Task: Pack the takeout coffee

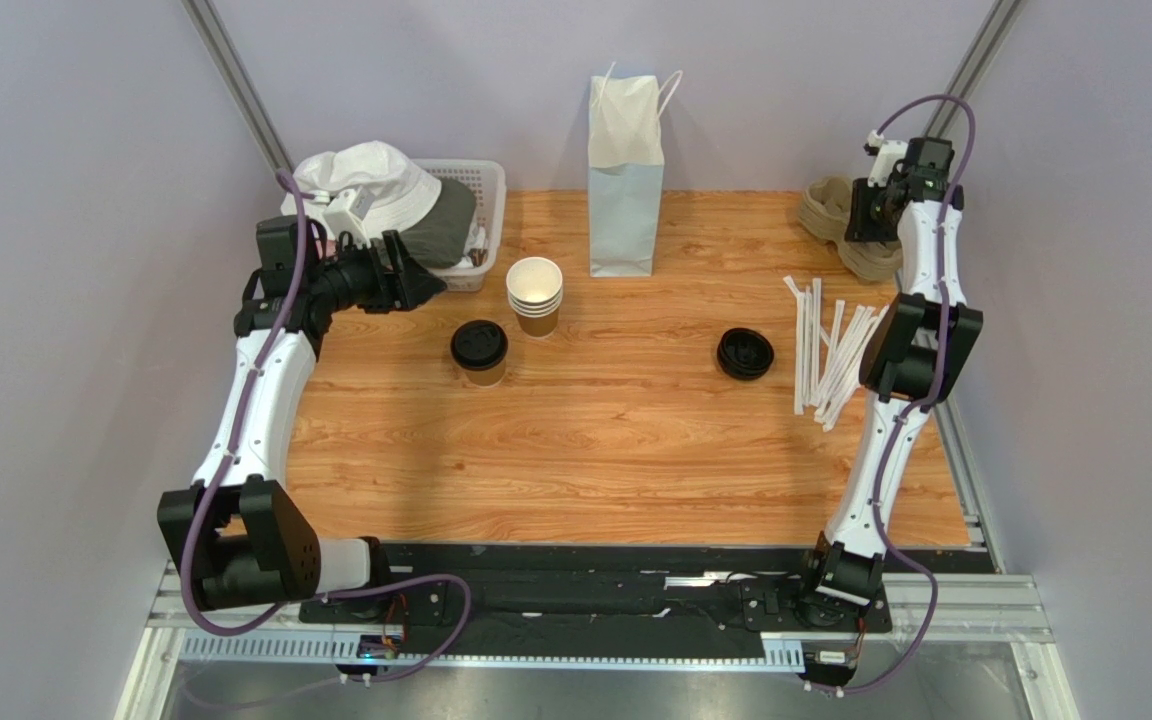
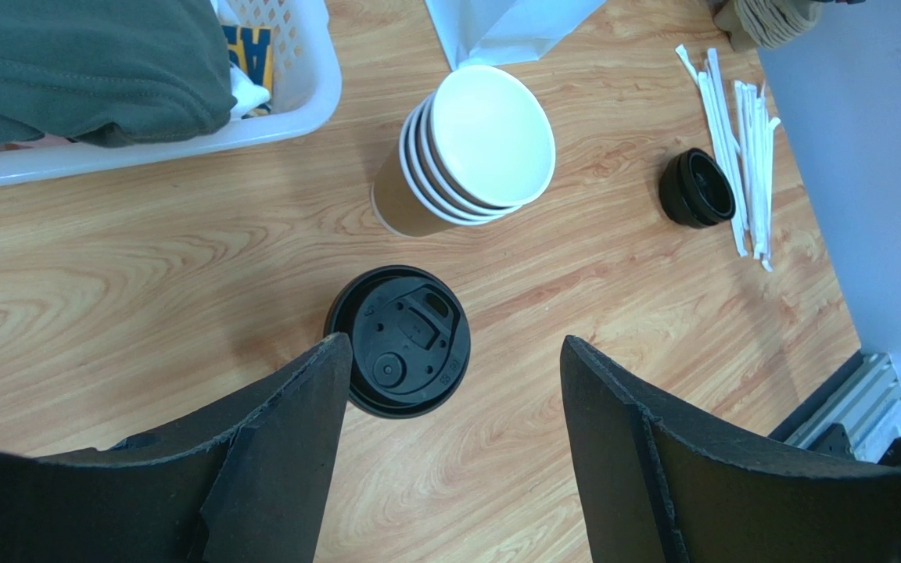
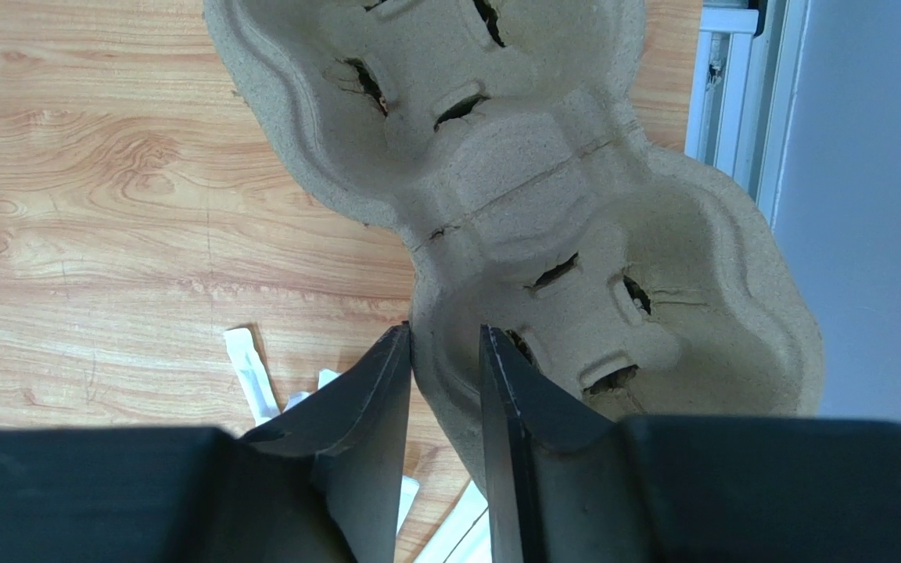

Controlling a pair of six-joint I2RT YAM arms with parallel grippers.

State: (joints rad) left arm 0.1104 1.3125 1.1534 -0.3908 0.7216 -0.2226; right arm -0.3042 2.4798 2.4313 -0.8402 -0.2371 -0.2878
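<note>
Though partly hidden, takeout coffee point(image 2: 402, 340), carrier tray point(image 3: 514, 176) cropped

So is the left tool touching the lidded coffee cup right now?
Apart. The top view shows a strip of bare table between the left tool and the takeout coffee; the jaws stand open, short of the cup.

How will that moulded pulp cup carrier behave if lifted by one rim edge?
Probably light: the pulp carrier looks thin-walled. Lifted by one rim in the right gripper, it may sag or tilt. The creases across its middle suggest it could flex or tear there.
</note>
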